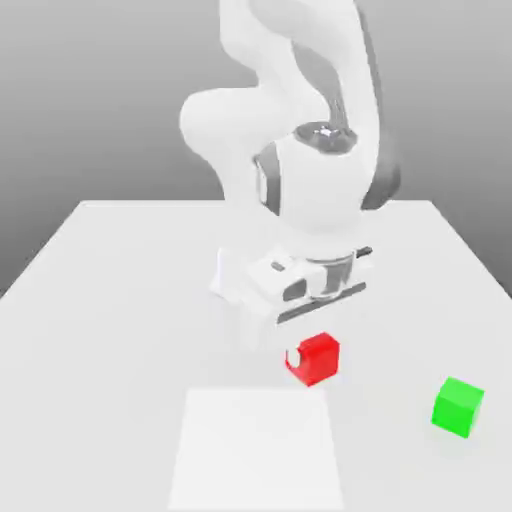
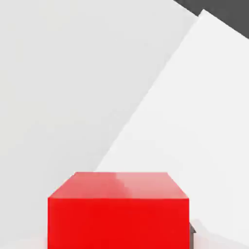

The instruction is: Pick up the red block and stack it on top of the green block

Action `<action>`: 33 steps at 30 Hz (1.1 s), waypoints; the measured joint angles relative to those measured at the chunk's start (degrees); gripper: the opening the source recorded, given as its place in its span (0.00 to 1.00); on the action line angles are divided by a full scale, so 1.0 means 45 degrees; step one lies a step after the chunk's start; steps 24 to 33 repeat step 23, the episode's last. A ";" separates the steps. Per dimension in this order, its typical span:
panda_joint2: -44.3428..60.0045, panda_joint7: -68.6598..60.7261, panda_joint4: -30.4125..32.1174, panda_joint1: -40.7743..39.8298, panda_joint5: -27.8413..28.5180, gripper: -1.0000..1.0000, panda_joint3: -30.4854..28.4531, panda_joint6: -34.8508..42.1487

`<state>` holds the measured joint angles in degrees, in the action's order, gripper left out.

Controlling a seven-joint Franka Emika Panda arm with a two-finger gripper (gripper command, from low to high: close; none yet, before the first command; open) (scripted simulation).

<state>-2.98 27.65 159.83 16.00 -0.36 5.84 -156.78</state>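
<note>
The gripper (image 1: 313, 352) is clamped on the red block (image 1: 322, 358), held between its fingers above the table (image 1: 120, 290); the green block (image 1: 458, 406) sits apart.

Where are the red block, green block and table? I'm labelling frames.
red block (image 1: 318, 357): exterior view, front face.
green block (image 1: 458, 407): exterior view, front face.
table (image 1: 100, 300): exterior view, bare top on that view's left.

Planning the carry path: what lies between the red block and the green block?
Nothing: in the exterior view, only bare white table separates the red block from the green block.
</note>
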 joint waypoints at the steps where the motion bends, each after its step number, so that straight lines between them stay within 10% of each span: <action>1: 0.0175 0.0377 -0.0399 0.0441 0.0024 0.00 0.0211 0.0224; 11: 0.3161 0.3326 -0.2805 0.2670 0.1230 0.00 0.0859 -0.0320; 12: 0.3473 0.3442 -0.2826 0.2735 0.1383 1.00 0.0767 -0.0606; 33: 0.1919 0.2880 -0.2755 0.2675 0.0602 1.00 0.0975 0.0841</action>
